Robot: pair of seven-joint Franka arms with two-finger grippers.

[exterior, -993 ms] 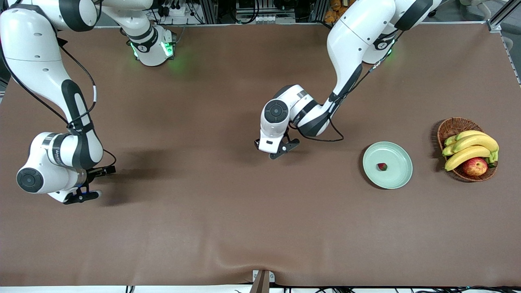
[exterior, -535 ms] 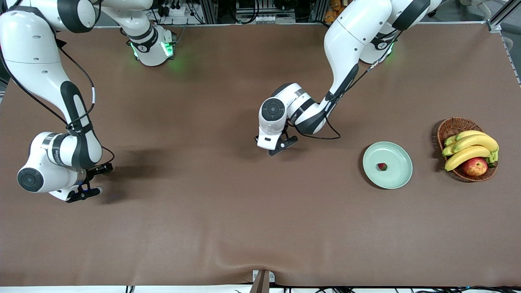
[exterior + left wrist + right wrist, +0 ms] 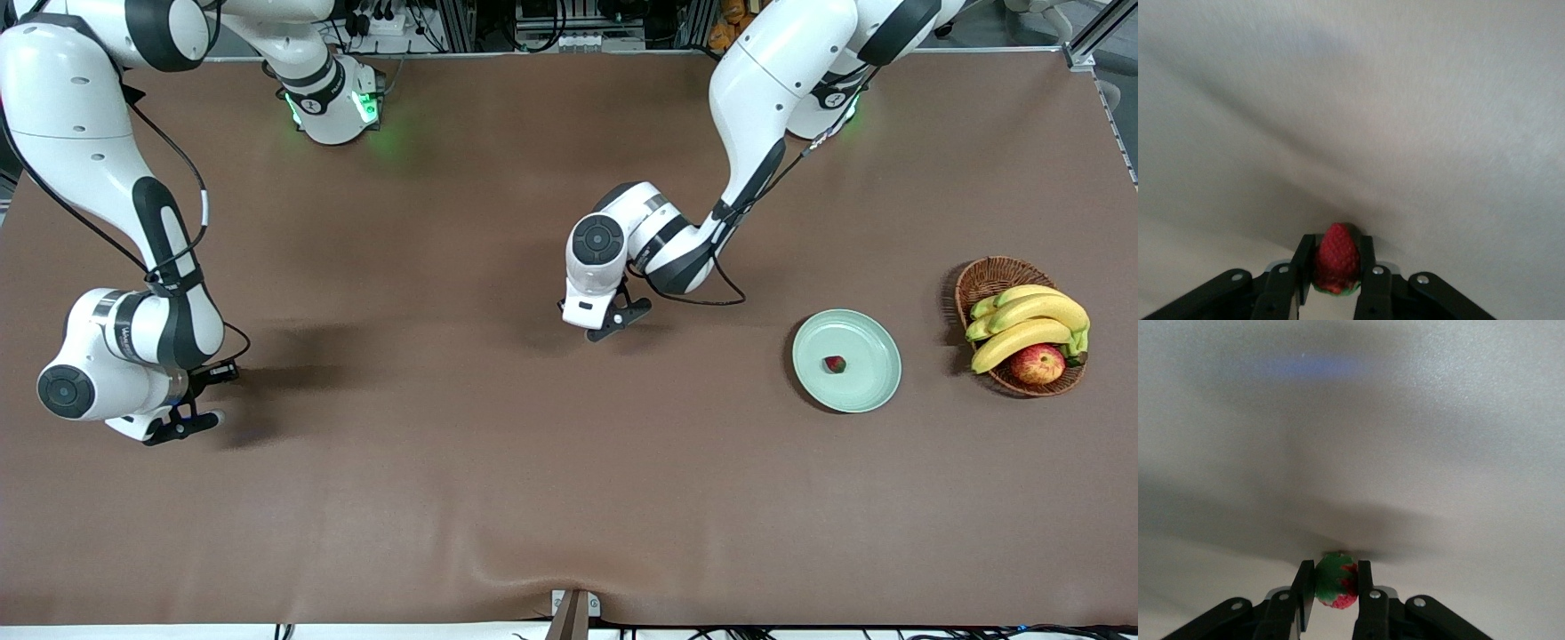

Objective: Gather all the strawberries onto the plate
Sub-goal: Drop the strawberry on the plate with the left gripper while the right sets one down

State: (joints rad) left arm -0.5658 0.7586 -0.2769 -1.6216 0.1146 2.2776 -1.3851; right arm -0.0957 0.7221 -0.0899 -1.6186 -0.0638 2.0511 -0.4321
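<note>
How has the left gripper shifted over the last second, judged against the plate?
Yes. The left gripper, shut on a strawberry, has drawn slightly toward the robots' bases, away from the front camera, while the plate stayed put.

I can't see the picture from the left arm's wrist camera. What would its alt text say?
A small red strawberry is pinched between the two black fingers of the left gripper, its pointed tip facing away from the camera and a bit of green cap showing at its base. Past it lies only plain table surface with soft shadows.
</note>
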